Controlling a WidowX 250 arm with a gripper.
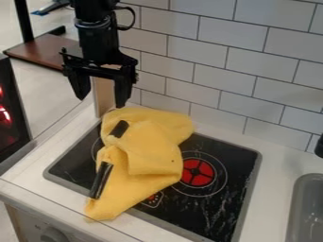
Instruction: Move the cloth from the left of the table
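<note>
The crumpled yellow cloth (154, 151) looks light and limp, so the black two-finger claw (101, 102), spread wide, would best pinch its raised middle fold.

Free air above cloth (151, 158); wall (217, 54) behind

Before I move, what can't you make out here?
In the camera view:
Whether the two black pieces join: the yellow cloth covers between them.
Stovetop beneath the cloth: covered.
Sink: cut off by the right edge.
Dark object, right edge: cut off, unidentifiable.
</note>
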